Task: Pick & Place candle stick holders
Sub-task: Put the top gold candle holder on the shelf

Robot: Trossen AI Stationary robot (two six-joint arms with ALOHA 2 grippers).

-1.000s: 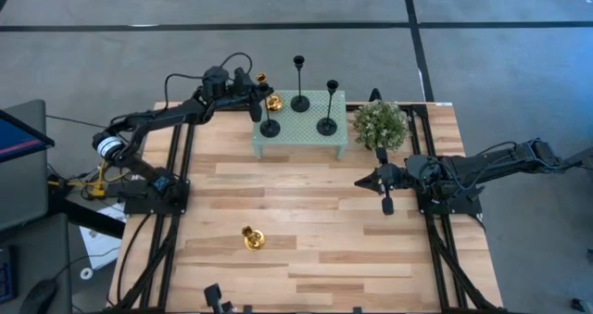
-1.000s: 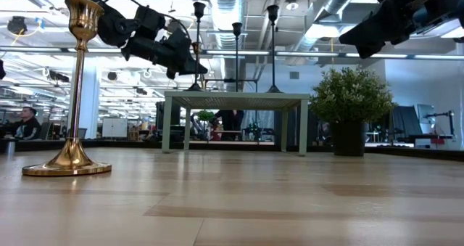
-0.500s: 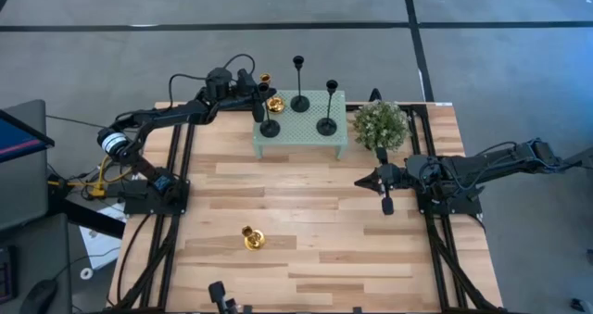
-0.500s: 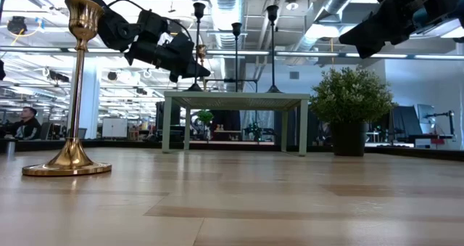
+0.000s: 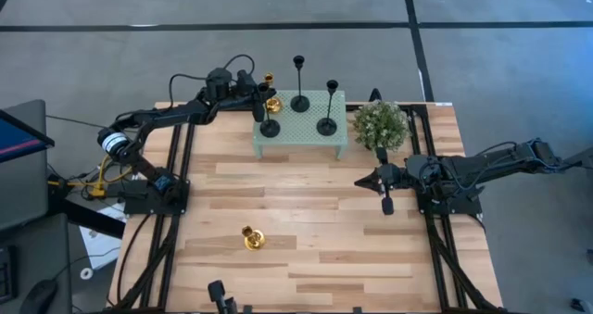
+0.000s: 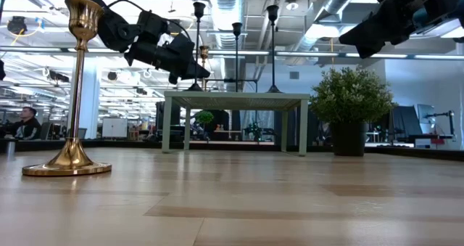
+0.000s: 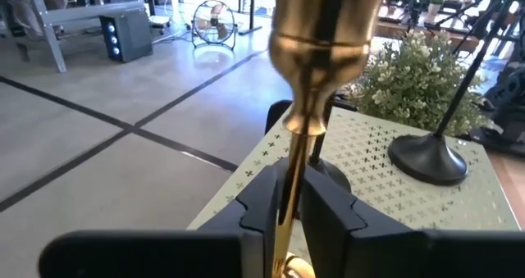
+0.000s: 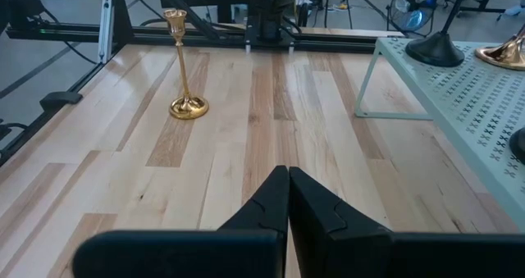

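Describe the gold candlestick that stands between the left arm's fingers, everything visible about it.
The gold candlestick is shiny brass-looking metal with a thin stem, a bulging knob and a flared round base. It stands about upright, its stem loose between the opening fingers of the left end effector. From above, its base sits at the corner of the green perforated stand, beside a black candlestick.

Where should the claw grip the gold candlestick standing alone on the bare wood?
Grip the gold candlestick on its thin stem, about midway between cup and flared base, coming in level from the side. It stands upright with open table all round, and the slim stem suits the narrow fingers.
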